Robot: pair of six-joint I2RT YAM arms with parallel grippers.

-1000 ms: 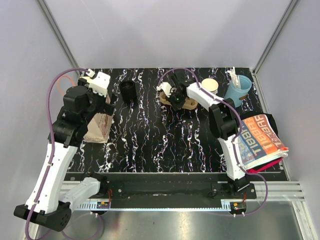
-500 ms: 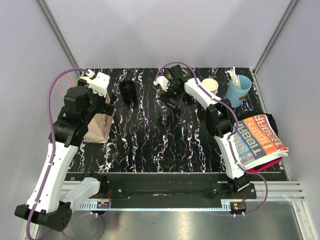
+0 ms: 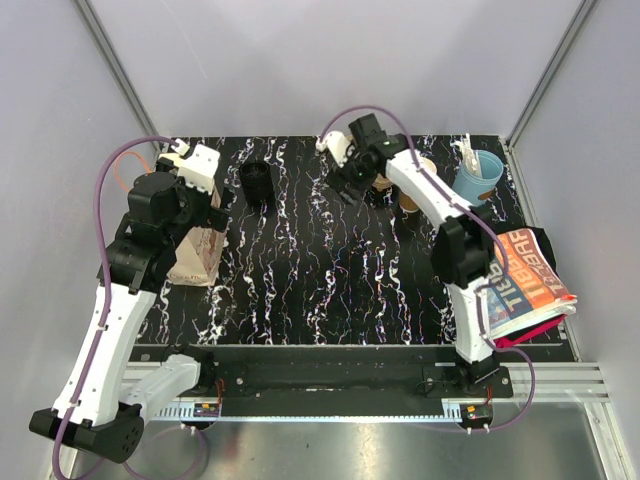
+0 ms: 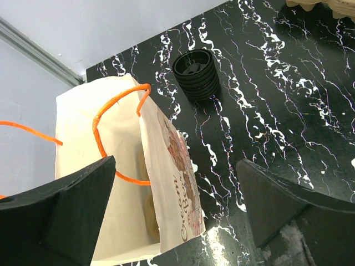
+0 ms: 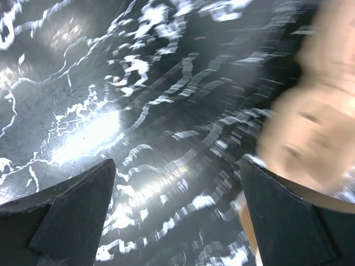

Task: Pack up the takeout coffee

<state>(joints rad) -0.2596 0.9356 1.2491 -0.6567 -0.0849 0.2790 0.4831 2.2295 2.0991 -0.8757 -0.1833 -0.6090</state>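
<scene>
The takeout coffee is hidden: no lidded cup shows in any view. My left gripper [image 3: 205, 200] [image 4: 175, 213] hangs open over a white paper bag [image 3: 195, 252] [image 4: 119, 166] with orange handles, standing open at the table's left. A dim tan shape lies inside the bag; I cannot tell what it is. My right gripper [image 3: 346, 178] [image 5: 177, 210] is open above the back middle of the table, with nothing between its fingers. Its view is blurred, with a tan blur [image 5: 313, 111] at the right.
A stack of black lids [image 3: 258, 181] [image 4: 194, 73] stands behind the bag. A tan cup with a pale inside [image 3: 424, 166] is partly hidden by the right arm, beside a cardboard tray [image 3: 381, 184]. A light blue cup [image 3: 478, 178] and a magazine [image 3: 522, 272] are at right.
The right gripper has opened and lifted off the cardboard tray. The left arm has not moved.
</scene>
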